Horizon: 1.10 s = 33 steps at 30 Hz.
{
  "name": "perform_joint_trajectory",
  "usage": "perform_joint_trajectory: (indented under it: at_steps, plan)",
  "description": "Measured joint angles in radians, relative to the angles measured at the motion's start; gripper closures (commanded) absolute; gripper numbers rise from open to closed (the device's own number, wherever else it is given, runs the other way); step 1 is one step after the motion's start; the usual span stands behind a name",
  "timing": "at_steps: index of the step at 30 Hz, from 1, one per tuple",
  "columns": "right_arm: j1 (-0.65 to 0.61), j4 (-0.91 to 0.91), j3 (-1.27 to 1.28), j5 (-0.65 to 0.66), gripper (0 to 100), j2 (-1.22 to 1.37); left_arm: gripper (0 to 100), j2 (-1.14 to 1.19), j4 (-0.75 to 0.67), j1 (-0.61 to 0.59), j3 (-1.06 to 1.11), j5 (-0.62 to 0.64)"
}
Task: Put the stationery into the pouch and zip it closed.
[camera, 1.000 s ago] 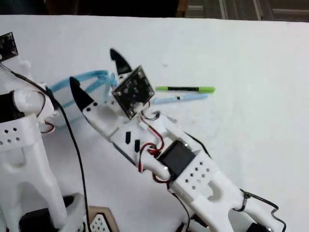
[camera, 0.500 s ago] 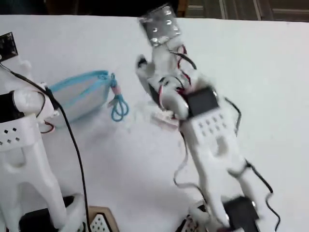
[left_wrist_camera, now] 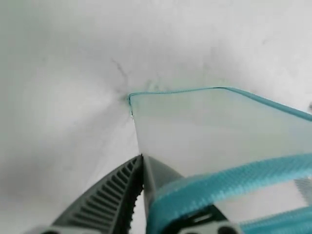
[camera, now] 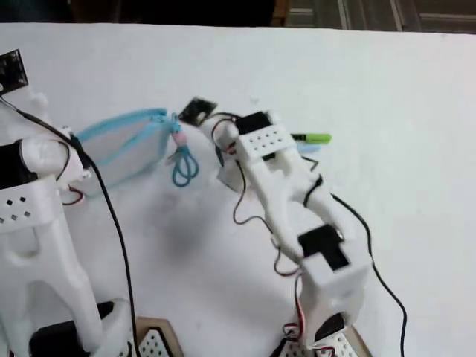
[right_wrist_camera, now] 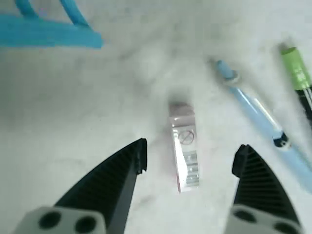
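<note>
We see the pouch, clear with a blue zip edge, lying on the white worktop toward its left edge, with its mouth facing the middle. A blue cord loop trails from the zip end onto the bare surface. The left end effector sits at the pouch's far corner. Its fingers are together, and as far as we can tell from this close angle, they pinch the pouch wall between them.

The right end effector hangs over the middle of the worktop with its fingers spread wide apart and holding nothing. On the surface between them lies a small silvery block, perhaps an eraser, touching neither finger. Just beside it lies a blue pen, and next to that a green pen. In the high view the green pen pokes out from behind the right arm, on the side away from the pouch, with the blue pen just nearer the arms.
</note>
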Motion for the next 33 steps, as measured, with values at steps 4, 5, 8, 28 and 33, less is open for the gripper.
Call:
perform_joint_trajectory:
  at_steps: [4, 5, 8, 28, 33]
  plan:
    - [0.005, -0.044, -0.003, 0.049, 72.6, 0.115, 98, 0.000, 0.000, -0.040, 0.000, 0.000]
    - [0.014, -0.055, -0.005, 0.061, 72.8, 0.140, 98, 0.000, 0.000, -0.049, 0.000, 0.000]
    - [0.028, -0.069, -0.026, 0.078, 78.3, 0.186, 98, 0.000, 0.000, -0.058, 0.000, 0.000]
    - [0.035, 0.075, -0.038, 0.028, 98.1, -0.058, 98, 0.000, 0.000, -0.058, 0.000, 0.000]
    - [-0.051, 0.184, 0.137, -0.104, 98.1, -0.347, 98, 0.000, 0.000, -0.058, 0.000, 0.000]
